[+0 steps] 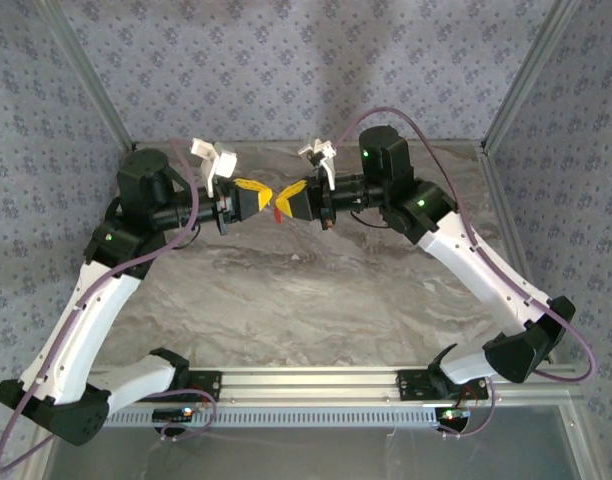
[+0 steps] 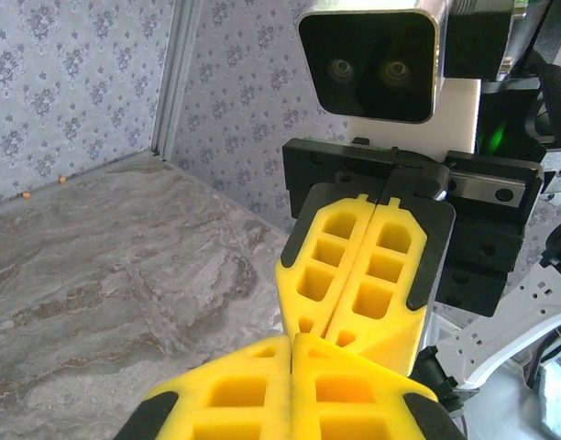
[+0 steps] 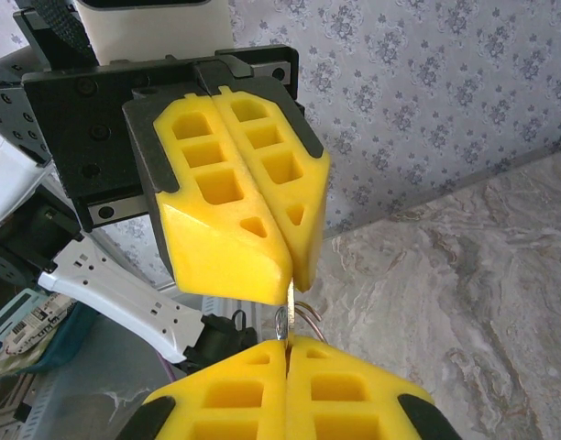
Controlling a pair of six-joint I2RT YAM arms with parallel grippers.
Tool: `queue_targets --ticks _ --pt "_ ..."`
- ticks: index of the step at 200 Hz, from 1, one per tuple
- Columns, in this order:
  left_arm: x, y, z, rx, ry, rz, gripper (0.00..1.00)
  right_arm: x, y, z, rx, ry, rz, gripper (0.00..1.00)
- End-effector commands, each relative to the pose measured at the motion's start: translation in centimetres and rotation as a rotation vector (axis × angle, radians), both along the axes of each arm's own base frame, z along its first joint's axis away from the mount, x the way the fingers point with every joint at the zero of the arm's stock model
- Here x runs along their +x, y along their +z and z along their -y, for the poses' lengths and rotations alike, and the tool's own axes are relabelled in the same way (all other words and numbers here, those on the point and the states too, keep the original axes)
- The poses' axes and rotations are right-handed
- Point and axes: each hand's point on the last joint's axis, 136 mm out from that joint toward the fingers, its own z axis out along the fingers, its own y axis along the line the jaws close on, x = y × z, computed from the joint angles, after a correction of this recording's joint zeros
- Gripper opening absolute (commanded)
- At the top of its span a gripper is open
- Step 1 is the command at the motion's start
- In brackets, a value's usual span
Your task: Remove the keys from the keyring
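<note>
Where both jaws meet closed on the keyring (image 1: pixel 277 213), marbled grey tabletop (image 1: pixel 316 300), floral-papered walls (image 1: pixel 286 60).

We found soft, even light in all three views, with only faint shadows on the marbled table (image 1: pixel 316 300). The overhead view looked slightly grainy. In the wrist views the nearest yellow fingers (image 2: pixel 235 394) along the bottom edge were blurred; the keyring (image 3: pixel 303 316) glinted faintly.

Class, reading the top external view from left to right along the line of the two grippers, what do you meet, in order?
left arm's black joint → left gripper → keyring → right gripper → right arm's black joint
</note>
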Motion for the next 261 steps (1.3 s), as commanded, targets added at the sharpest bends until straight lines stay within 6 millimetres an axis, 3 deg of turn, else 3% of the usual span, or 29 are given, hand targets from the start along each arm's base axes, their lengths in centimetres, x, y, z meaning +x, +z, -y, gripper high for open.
queue_targets --ticks 1,55,132,173,198,205,261 --pt "-0.7 0.7 0.1 -0.025 -0.015 0.004 0.00 0.3 1.2 0.5 0.024 -0.013 0.029 0.12" --pt "-0.4 0.3 0.0 -0.027 0.012 -0.012 0.00 0.3 1.5 1.7 0.036 -0.058 0.073 0.34" --pt "0.3 0.4 -0.5 -0.034 0.076 -0.027 0.00 0.6 1.3 2.4 0.033 -0.160 0.138 0.37" --pt "1.6 0.1 -1.2 -0.021 0.168 -0.056 0.00 1.2 -0.6 2.6 -0.039 -0.350 0.295 0.40" --pt "2.1 0.2 -1.8 -0.043 0.222 -0.064 0.00 1.0 -1.2 2.5 0.030 -0.433 0.349 0.38" --pt "2.2 0.2 -2.0 -0.049 0.239 -0.067 0.00 1.0 -2.6 2.4 0.032 -0.439 0.333 0.38" --pt "2.3 0.6 -2.9 -0.066 0.302 -0.082 0.00 -0.3 -2.0 0.8 0.125 -0.537 0.534 0.45"
